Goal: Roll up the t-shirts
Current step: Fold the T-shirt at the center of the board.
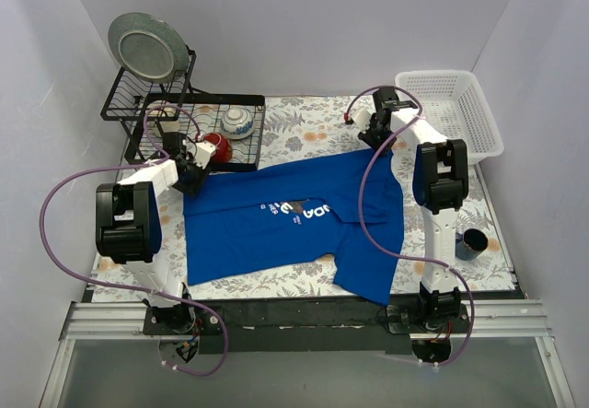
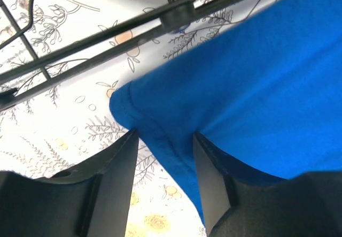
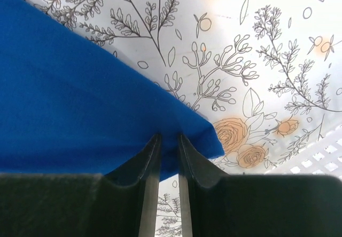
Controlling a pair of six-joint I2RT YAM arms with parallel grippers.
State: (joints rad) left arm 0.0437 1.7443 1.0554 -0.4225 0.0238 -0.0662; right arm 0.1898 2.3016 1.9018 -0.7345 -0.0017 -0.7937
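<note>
1. The royal-blue t-shirt [image 1: 285, 219] lies spread flat on the floral tablecloth [image 3: 256, 60]. It stretches between the two claws, each of which sits at a far corner of the cloth.
2. The left claw [image 2: 163, 135] straddles a rounded corner of the shirt. The fabric lies flat beneath its open fingers, with bare tablecloth also showing between them. It is not pinching the fabric. Just beyond its tips runs a bar of the wire rack [image 2: 176, 13].
3. The right claw [image 3: 169, 136] is clenched to a thin slit on the shirt's hem, right beside the pointed corner. Bare tablecloth lies ahead of its tips, and the white basket [image 3: 326, 151] sits off to one side.
4. Judging by this, holding both corners of one edge would let the arms keep that edge straight and taut. A roll could then start evenly across the whole width.
5. The roll itself looks not yet begun.
</note>
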